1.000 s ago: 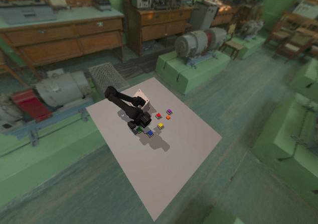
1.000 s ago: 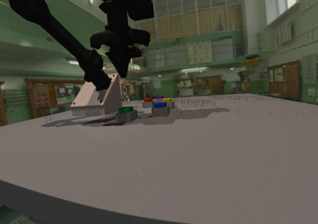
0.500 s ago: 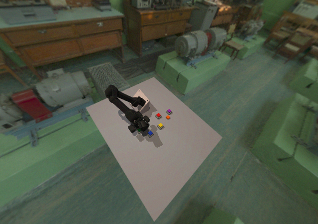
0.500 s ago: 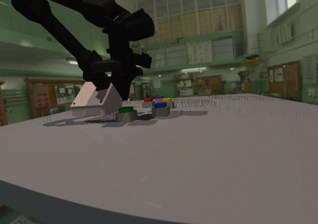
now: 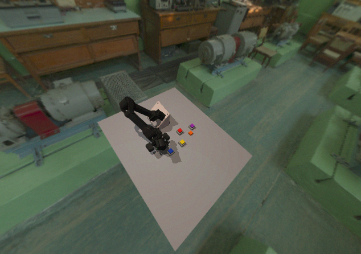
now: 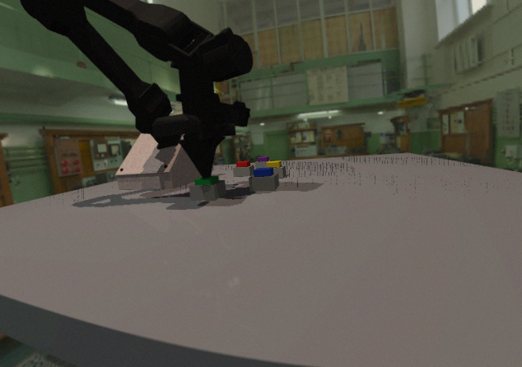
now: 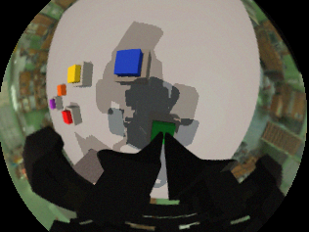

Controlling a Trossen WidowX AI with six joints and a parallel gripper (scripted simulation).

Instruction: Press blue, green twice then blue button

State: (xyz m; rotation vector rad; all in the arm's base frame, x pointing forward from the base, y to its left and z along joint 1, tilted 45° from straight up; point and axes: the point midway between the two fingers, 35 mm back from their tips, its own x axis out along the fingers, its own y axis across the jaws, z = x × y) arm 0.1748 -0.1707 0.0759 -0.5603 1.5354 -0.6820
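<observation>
My gripper [image 6: 206, 174] [image 7: 163, 134] is shut and empty, pointing down with its tips on the green button [image 6: 204, 181] [image 7: 162, 127]. The tips appear to touch the green cap, which looks a little lowered in its grey housing. In the top view the arm hides the green button. The blue button [image 5: 171, 151] [image 6: 263, 172] [image 7: 128, 63] stands beside it, its cap raised and nothing touching it.
A yellow button [image 5: 182, 142] [image 6: 273, 164] [image 7: 74, 73], a red button [image 5: 179, 130] [image 6: 242, 164] [image 7: 67, 116] and a purple button [image 5: 192, 126] [image 6: 263, 159] [image 7: 52, 104] stand farther off. A small orange block [image 5: 190, 132] [image 7: 62, 90] lies among them. A pale slanted box [image 5: 163, 109] [image 6: 137, 156] stands near the arm.
</observation>
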